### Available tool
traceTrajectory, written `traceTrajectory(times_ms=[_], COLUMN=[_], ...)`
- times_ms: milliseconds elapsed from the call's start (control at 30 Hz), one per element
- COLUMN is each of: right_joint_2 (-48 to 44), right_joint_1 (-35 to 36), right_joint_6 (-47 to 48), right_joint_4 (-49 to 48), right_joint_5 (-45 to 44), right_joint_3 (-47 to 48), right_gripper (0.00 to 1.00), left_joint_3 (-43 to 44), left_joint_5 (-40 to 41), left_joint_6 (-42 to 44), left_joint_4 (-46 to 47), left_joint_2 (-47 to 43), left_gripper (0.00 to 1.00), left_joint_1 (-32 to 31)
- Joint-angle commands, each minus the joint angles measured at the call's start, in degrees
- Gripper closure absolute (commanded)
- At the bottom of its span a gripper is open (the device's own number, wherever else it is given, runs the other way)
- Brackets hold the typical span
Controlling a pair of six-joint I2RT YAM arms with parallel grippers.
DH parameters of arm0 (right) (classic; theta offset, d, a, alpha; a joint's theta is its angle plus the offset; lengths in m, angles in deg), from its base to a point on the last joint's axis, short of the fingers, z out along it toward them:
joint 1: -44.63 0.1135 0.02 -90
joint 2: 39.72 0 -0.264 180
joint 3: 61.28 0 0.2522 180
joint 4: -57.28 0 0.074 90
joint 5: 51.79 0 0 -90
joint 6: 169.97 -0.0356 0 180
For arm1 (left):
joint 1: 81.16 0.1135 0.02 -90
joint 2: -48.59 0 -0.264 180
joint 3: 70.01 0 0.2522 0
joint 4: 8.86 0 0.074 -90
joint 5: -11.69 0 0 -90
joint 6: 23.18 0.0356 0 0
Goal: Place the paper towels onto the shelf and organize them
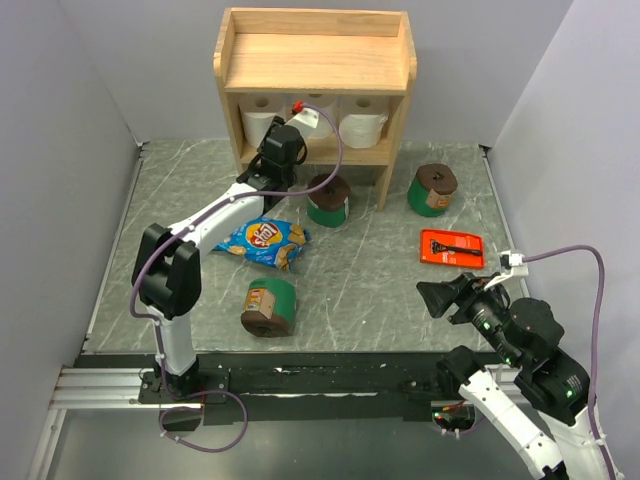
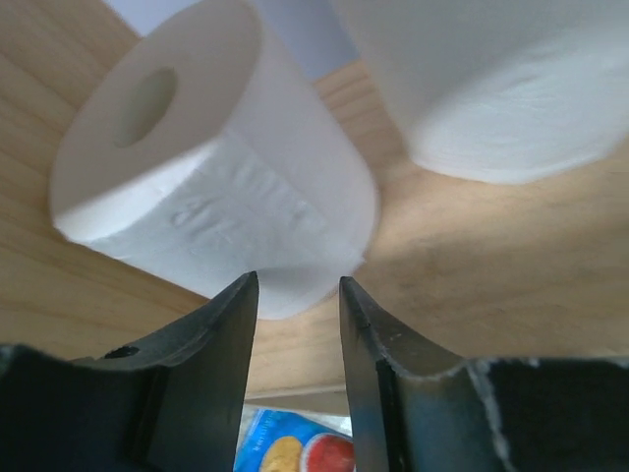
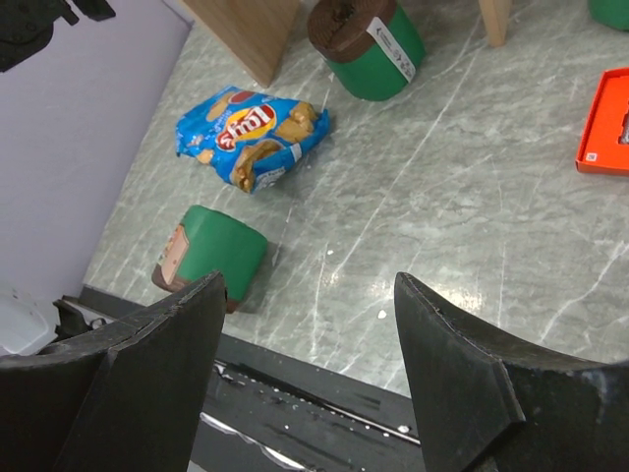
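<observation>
Risks shoving the white roll (image 2: pixel 211 167) askew on the lower tier of the shelf (image 1: pixel 315 60), with left gripper (image 2: pixel 298 285) partly open on nothing just beside it, right gripper (image 3: pixel 307 285) wide and empty, green rolls (image 1: pixel 328 200) lying on the table (image 1: pixel 380 290).

table (image 1: pixel 380 290): shelf (image 1: pixel 318 62), green rolls (image 1: pixel 270 305) (three), chip bag (image 1: pixel 265 240), razor pack (image 1: pixel 452 248)

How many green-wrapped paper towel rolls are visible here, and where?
3, all on the table: one green roll in front of the shelf, one to the shelf's right, one lying toward the near edge by the chip bag. None seems hidden.
</observation>
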Motion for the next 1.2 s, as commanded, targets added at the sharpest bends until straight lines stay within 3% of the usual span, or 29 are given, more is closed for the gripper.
traceTrajectory(times_ms=[0, 267, 367, 467, 667, 733, 1000, 1167], right_joint_2=[1.9, 6.8, 8.3, 9.4, 8.6, 7.8, 12.5, 20.4], right_joint_1=[0.2, 0.0, 0.1, 0.2, 0.2, 0.2, 0.3, 4.1], right_joint_6=[-0.7, -0.1, 0.1, 0.2, 0.4, 0.3, 0.3, 3.7], right_joint_4=[-4.4, -5.3, -6.9, -7.8, -8.9, -9.4, -18.2, -32.1], right_joint_5=[0.6, -0.8, -0.3, 0.6, 0.9, 1.4, 12.1, 19.2], right_joint_3=[-0.1, 1.1, 0.7, -0.1, -3.9, -5.3, -8.9, -10.3], right_gripper=[0.24, 0.24, 0.24, 0.24, 0.24, 0.23, 0.24, 0.21], left_joint_3=[-0.2, -11.1, -15.8, -19.4, -27.1, -28.6, -43.4, -46.8], left_joint_5=[-6.6, -13.0, -13.2, -13.8, -12.9, -13.5, -15.2, -18.1], left_joint_6=[-7.7, -20.4, -26.9, -33.4, -56.2, -59.1, -64.9, -66.7], left_joint_4=[-2.3, -5.7, -10.9, -19.3, -38.5, -43.8, -43.4, -43.0], left_joint_2=[-8.2, -26.0, -34.4, -41.0, -47.7, -48.5, -60.2, -63.9], left_gripper=[0.53, 0.36, 0.22, 0.01, 0.04, 0.04, 0.03, 0.04], left_joint_1=[-2.0, -4.4, -4.4, -4.3, -4.0, -4.0, -4.0, -3.7])
